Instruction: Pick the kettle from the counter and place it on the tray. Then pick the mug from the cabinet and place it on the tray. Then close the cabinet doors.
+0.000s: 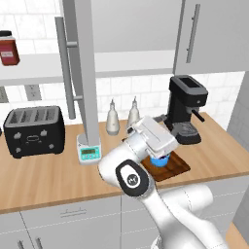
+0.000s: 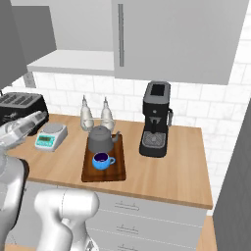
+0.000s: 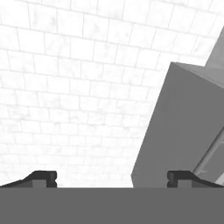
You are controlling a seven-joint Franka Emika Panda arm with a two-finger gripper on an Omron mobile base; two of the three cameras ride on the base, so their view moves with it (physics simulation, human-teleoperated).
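On the tray (image 2: pixel 119 172), the kettle (image 2: pixel 101 139) and the blue mug (image 2: pixel 102 161) sit close together, so only the cabinet doors are left to shut. One door (image 1: pixel 83 73) stands open, edge-on over the counter (image 1: pixel 48 180), just above a little scale (image 1: pixel 89 151). It looks stiff and flat, and should swing easily on its hinge. Its long silver bar handle (image 1: pixel 64 68) is a good place to push or pull. The gripper (image 3: pixel 112 178) is wide open and holds nothing. It points at the tiled wall (image 3: pixel 65 87) beside a grey door panel (image 3: pixel 183 131).

Glossy white arm (image 1: pixel 160 204), dark joint caps
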